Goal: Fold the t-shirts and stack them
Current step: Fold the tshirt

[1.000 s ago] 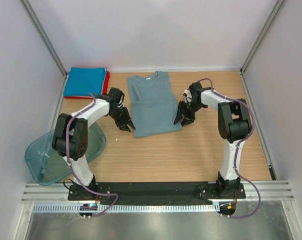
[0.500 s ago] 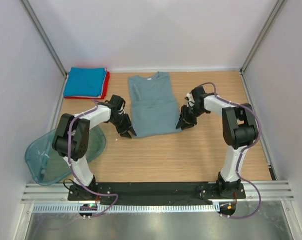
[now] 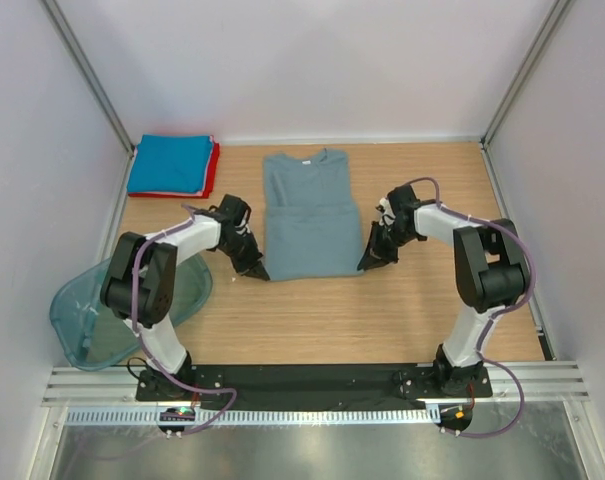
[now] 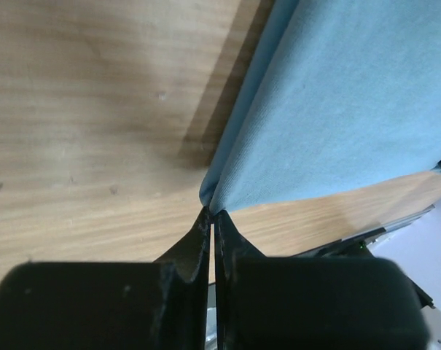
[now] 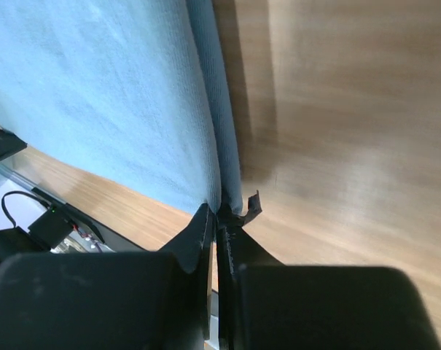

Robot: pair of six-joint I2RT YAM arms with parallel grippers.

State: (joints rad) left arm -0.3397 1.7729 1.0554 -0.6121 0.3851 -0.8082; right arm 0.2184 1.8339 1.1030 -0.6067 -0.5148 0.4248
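**Overhead and wrist views: the cross-fold stage.** The grey-blue t-shirt lies flat at the centre of the worktop. Its collar points toward the top of the frame and its sleeves are turned in, so it forms a long rectangle.

My left tool sits at the shirt's lower-left corner and my right tool at its lower-right corner. In each wrist view the jaws are pressed together with a corner of the folded bottom edge nipped at their tips. I read both as pinched closed on the cloth, with a shallow bite.

The finished stack, a bright blue t-shirt on a red t-shirt, rests at the upper left. A teal plastic tub lies at the lower left, apart from the work.

The step in hand, as I judge it, is pulling the part-folded shirt straight toward the bottom of the frame. The next move calls for opening both tools and letting go of the corners. With so thin a hold, a corner could slip if one arm leads.
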